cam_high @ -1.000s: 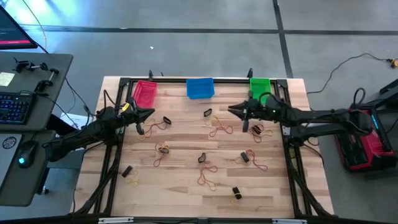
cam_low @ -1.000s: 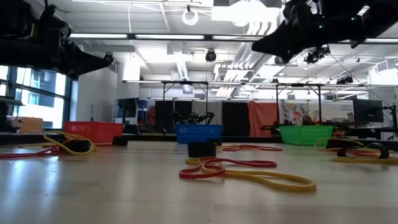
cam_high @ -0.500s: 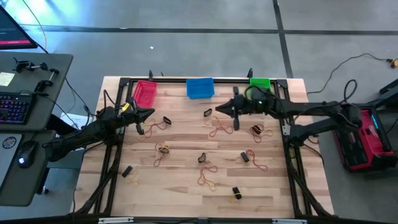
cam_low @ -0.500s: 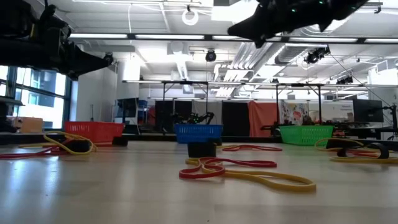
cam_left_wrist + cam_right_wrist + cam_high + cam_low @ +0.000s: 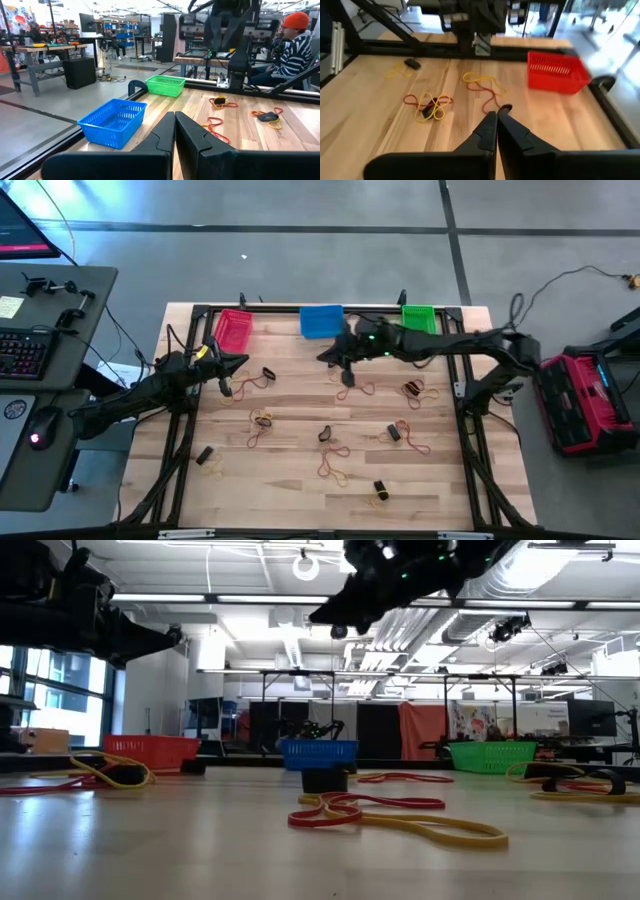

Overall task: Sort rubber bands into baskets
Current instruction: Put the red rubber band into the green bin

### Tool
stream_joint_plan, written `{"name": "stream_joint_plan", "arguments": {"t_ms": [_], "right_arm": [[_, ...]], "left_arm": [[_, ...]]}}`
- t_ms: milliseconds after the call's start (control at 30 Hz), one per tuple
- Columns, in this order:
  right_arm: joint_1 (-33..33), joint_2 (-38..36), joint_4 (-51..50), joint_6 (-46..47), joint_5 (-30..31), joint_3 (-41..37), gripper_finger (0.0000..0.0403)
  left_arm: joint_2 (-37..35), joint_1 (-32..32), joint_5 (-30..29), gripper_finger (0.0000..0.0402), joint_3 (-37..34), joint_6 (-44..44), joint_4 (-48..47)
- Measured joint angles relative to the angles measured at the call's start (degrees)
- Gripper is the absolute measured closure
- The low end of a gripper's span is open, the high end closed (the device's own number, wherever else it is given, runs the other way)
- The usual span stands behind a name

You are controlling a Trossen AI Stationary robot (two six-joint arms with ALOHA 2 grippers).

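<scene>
- On the wooden table (image 5: pixel 300 480), along its far edge, stand the red basket (image 5: pixel 232 330), blue basket (image 5: pixel 321 321) and green basket (image 5: pixel 418 315).
- Right gripper (image 5: pixel 325 357), fingers pressed together, empty, hangs near the blue basket.
- Left gripper (image 5: pixel 240 361), closed, empty, hangs near the red basket.
- Rubber bands (image 5: pixel 262 420) lie scattered across the boards.

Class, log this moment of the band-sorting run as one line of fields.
left gripper: shut, empty, near red basket | right gripper: shut, empty, above table below blue basket | rubber bands: on table
</scene>
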Motion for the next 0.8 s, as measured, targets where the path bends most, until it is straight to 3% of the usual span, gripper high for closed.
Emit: {"name": "stream_joint_plan", "arguments": {"t_ms": [200, 467, 800], "right_arm": [[2.3, 7.81, -0.1, 0.86, -0.28, 5.09, 0.0401], [8.07, 12.25, -0.08, 0.9, -0.96, 9.24, 0.0401], [11.74, 19.21, -0.07, 8.24, 4.87, 15.0, 0.0401]], "left_arm": [[0.02, -0.02, 0.01, 0.0399, 0.02, 0.0, -0.01], [0.02, -0.02, -0.01, 0.0399, 0.01, 0.0, 0.0], [0.02, -0.02, 0.01, 0.0399, 0.0, 0.0, 0.0]]}}
